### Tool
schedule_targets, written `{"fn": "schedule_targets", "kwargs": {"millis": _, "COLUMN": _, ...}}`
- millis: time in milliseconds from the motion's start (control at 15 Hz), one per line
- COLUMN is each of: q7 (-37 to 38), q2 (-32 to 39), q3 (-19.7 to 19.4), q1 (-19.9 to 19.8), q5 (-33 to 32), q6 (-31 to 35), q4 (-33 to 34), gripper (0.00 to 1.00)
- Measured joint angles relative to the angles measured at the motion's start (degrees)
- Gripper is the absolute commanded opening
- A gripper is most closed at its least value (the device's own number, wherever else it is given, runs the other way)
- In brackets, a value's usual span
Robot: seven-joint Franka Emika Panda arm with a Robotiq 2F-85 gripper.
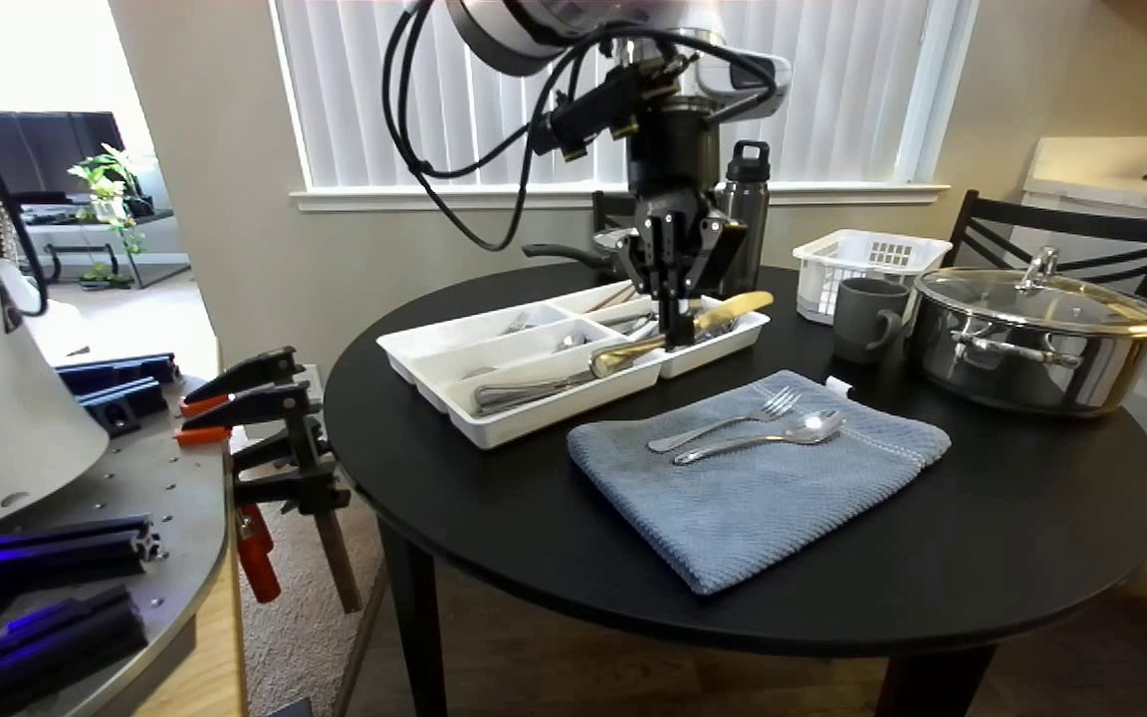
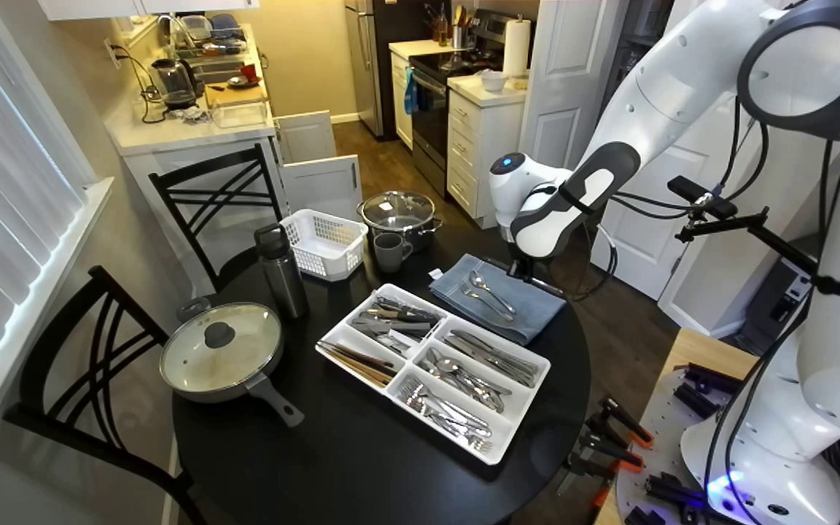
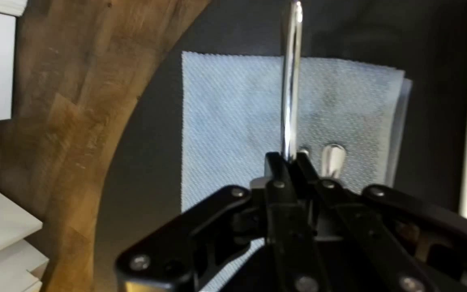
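Knife (image 3: 292, 81) sits clamped between the tips of your gripper (image 3: 286, 159) — the pads are drawn together on it, leaving no more gap than its thickness. Its free end points to the top of your wrist view, with the blue folded towel (image 3: 233, 101) lying underneath; the knife hangs well above it. In an exterior view it crosses the middle of your frame, tilted up toward the right. Your fork (image 1: 723, 427) and spoon (image 1: 768, 439) rest side by side on the towel, right of centre and low in that same frame. Up and left of the towel there you have the white tray (image 1: 554, 413), with cutlery (image 2: 489, 357) in its compartments. Along the right side of that frame stand a grey mug (image 1: 862, 319), just beside a lidded steel pot (image 1: 1017, 349), and a white basket (image 1: 820, 289). Your lidded pan (image 2: 201, 354) — left of centre in an exterior view — shares the black table (image 1: 474, 508).
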Motion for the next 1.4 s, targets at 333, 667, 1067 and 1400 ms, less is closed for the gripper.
{"fn": "schedule_targets", "kwargs": {"millis": 333, "q7": 4.89, "q2": 7.76, "q3": -3.47, "q1": -0.69, "q5": -1.30, "q6": 0.00, "q4": 4.45, "gripper": 0.02}}
{"fn": "schedule_targets", "kwargs": {"millis": 667, "q7": 9.28, "q2": 17.01, "q3": -4.07, "q1": -0.17, "q5": -1.30, "q6": -0.01, "q4": 11.26, "gripper": 0.02}}
{"fn": "schedule_targets", "kwargs": {"millis": 1067, "q7": 10.97, "q2": 24.63, "q3": -5.32, "q1": 0.18, "q5": -1.06, "q6": -0.16, "q4": 20.09, "gripper": 0.02}}
{"fn": "schedule_targets", "kwargs": {"millis": 1400, "q7": 12.30, "q2": 27.33, "q3": -6.07, "q1": 0.65, "q5": -0.35, "q6": -0.22, "q4": 24.08, "gripper": 0.02}}
